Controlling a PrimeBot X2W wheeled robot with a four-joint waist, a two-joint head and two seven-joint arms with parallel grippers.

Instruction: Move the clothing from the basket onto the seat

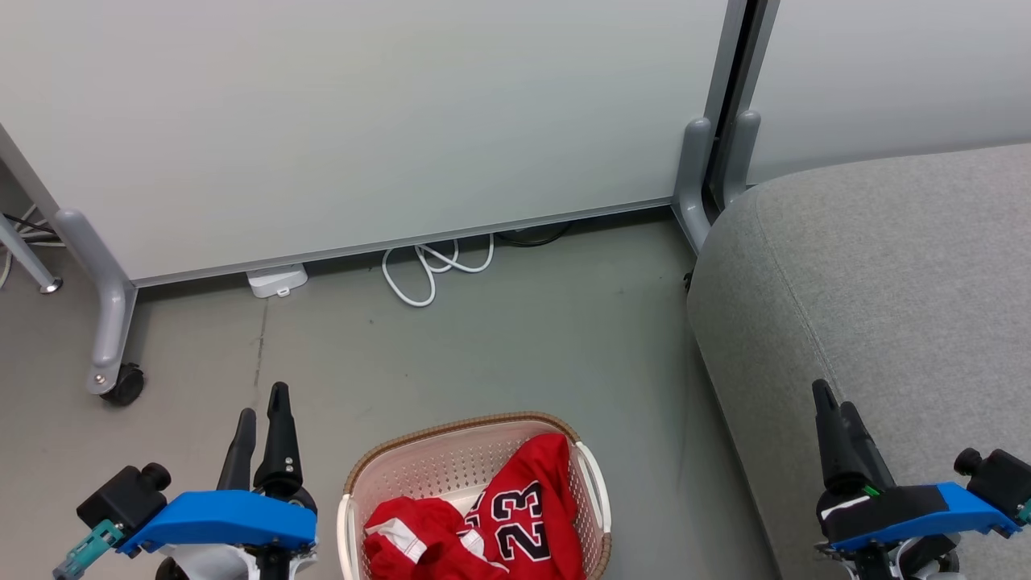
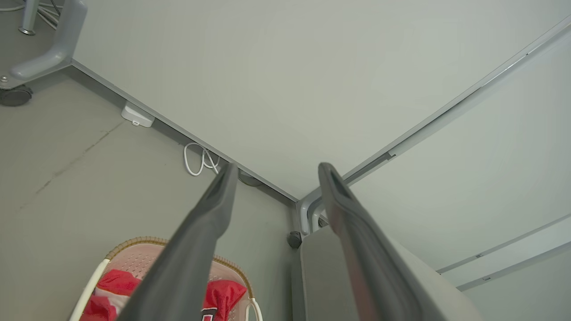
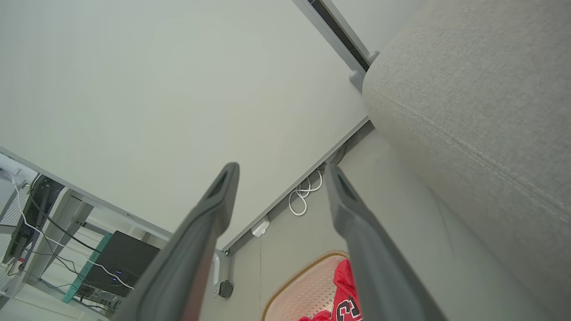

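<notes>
The cream basket (image 1: 451, 463) with a brown rim stands on the floor at the bottom centre of the head view. Red clothing lies inside it: a jersey (image 1: 527, 503) numbered 23 and a bunched red piece (image 1: 407, 540) with white trim. The light-grey seat (image 1: 886, 282) fills the right side. My left gripper (image 1: 262, 407) hangs open to the left of the basket, holding nothing. My right gripper (image 1: 834, 399) hangs open in front of the seat's rounded edge, also bare. The left wrist view shows the basket (image 2: 134, 249) and clothing (image 2: 223, 294) below the left gripper (image 2: 276, 171); the right wrist view shows the basket (image 3: 303, 285), the jersey (image 3: 343, 290) and the seat (image 3: 468, 98) beside the right gripper (image 3: 281, 171).
A pale partition wall (image 1: 362, 121) on wheeled grey feet (image 1: 113, 354) stands behind. A white coiled cable (image 1: 435, 270) and a small white box (image 1: 278, 280) lie at its base. Grey floor (image 1: 499, 346) spreads between basket, wall and seat.
</notes>
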